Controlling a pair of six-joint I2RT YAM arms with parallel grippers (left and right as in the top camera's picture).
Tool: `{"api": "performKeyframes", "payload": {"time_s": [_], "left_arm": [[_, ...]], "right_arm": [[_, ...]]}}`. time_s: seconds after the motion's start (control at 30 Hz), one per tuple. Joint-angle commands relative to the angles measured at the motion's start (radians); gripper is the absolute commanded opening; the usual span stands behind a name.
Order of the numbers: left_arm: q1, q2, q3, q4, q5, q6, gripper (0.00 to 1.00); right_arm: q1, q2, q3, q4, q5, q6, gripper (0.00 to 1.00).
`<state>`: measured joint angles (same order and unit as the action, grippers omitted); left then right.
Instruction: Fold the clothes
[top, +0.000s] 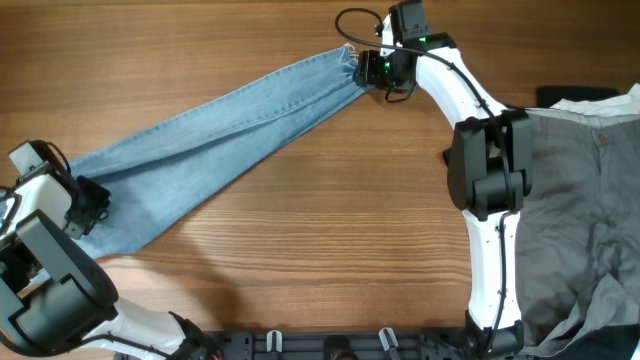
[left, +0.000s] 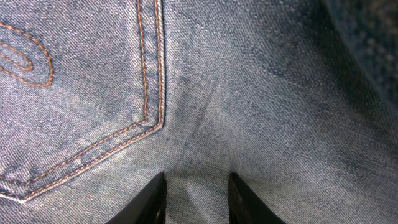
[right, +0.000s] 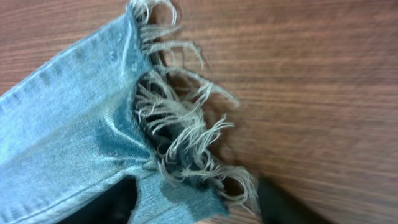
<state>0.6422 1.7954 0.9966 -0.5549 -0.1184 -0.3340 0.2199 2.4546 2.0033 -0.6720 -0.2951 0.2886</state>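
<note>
The light blue jeans (top: 220, 130) lie stretched in a diagonal band from the lower left to the upper right of the table. At the waist end, my left gripper (top: 95, 205) presses down beside a back pocket (left: 81, 93). Its black fingertips (left: 155, 199) stand apart on the denim, so the left gripper (left: 198, 186) is part open on the jeans (left: 261, 93). My right gripper (top: 372, 72) is at the frayed white hem (right: 180, 124). In the right wrist view the right gripper (right: 199, 208) stands open, and a corner of the jeans (right: 68, 124) lies loose between its fingers (right: 106, 205).
Grey trousers (top: 580, 200) lie spread at the right edge, with a black garment (top: 575, 95) showing above them. The right arm (top: 490, 160) runs from the front edge up to the hem. Bare wooden table (top: 350, 220) lies between the jeans and the grey trousers.
</note>
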Motion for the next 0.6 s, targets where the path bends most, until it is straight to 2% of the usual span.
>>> {"api": "performKeyframes", "payload": {"time_s": [0.0,0.03,0.07,0.1,0.3,0.4,0.43,0.5,0.53,0.57], "left_arm": [[-0.017,0.032,-0.020,-0.016,0.078,0.017,0.32],[-0.017,0.032,-0.020,-0.017,0.077,0.018,0.33],[-0.017,0.032,-0.020,-0.018,0.077,0.018,0.33],[-0.017,0.032,-0.020,-0.021,0.078,0.017,0.33],[-0.017,0.025,-0.019,-0.024,0.094,0.027,0.32],[-0.017,0.001,0.023,-0.043,0.263,0.047,0.36],[-0.019,-0.021,0.063,-0.061,0.371,0.046,0.38],[-0.027,-0.044,0.095,-0.075,0.423,0.042,0.40],[-0.035,-0.058,0.109,-0.084,0.429,0.042,0.42],[-0.043,-0.069,0.117,-0.094,0.428,0.043,0.43]], "right_arm": [[0.012,0.056,-0.001,-0.006,-0.051,0.002,0.38],[0.014,0.057,-0.001,-0.013,-0.050,0.002,0.28],[0.014,0.057,-0.001,-0.018,-0.048,0.000,0.12],[0.014,0.057,-0.001,-0.023,-0.044,-0.001,0.04],[-0.032,-0.035,-0.001,-0.171,0.132,0.003,0.04],[-0.065,-0.120,-0.001,-0.328,0.169,0.003,0.04],[-0.082,-0.167,-0.001,-0.440,0.178,0.000,0.05],[-0.092,-0.196,-0.001,-0.517,0.184,0.000,0.04],[-0.098,-0.212,-0.001,-0.562,0.184,-0.001,0.15],[-0.103,-0.223,-0.001,-0.589,0.184,-0.001,0.47]]}}
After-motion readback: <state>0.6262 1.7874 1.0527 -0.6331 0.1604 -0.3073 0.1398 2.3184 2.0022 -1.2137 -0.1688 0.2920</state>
